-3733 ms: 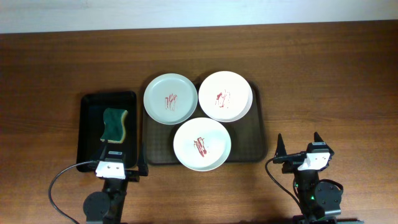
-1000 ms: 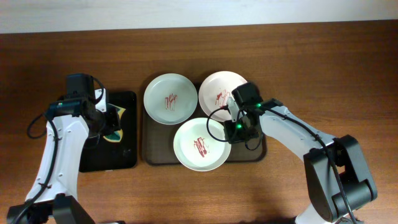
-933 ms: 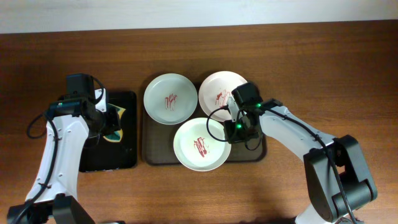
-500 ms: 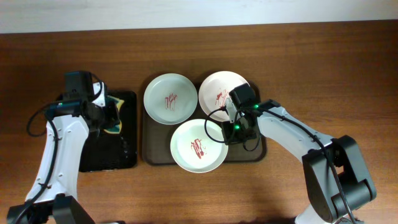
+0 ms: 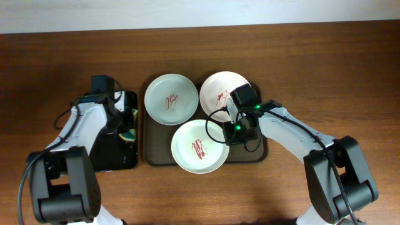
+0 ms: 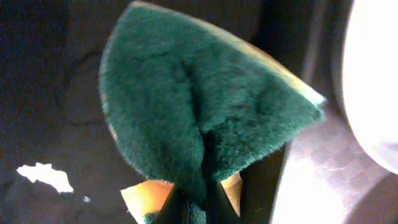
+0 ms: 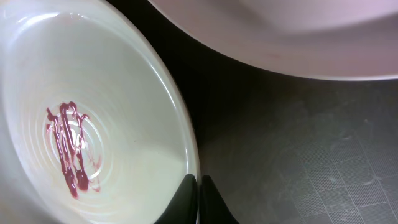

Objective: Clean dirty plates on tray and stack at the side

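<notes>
Left hand (image 6: 191, 208): clamped on sponge (image 6: 199, 106), now carried toward tray (image 5: 156, 154).
Right hand (image 7: 194, 198): pinching front plate (image 7: 112, 93) rim, steadying it for scrubbing.

plates (image 5: 167, 99): white, red streaks at the centre
tray (image 5: 154, 152): dark brown, faint grid texture
sponge (image 6: 199, 118): dark green fuzzy face, yellow-orange underside
small tray (image 5: 112, 159): black
bench (image 5: 312, 62): reddish-brown wood grain

A wooden table (image 5: 325, 69) fills almost the whole overhead view. It is dark reddish-brown, with the grain running left to right. Along the far edge lies a pale, off-white strip (image 5: 200, 11) — whether wall or floor cannot be told. The light is soft and even, and shadows on the wood are short and faint.
</notes>
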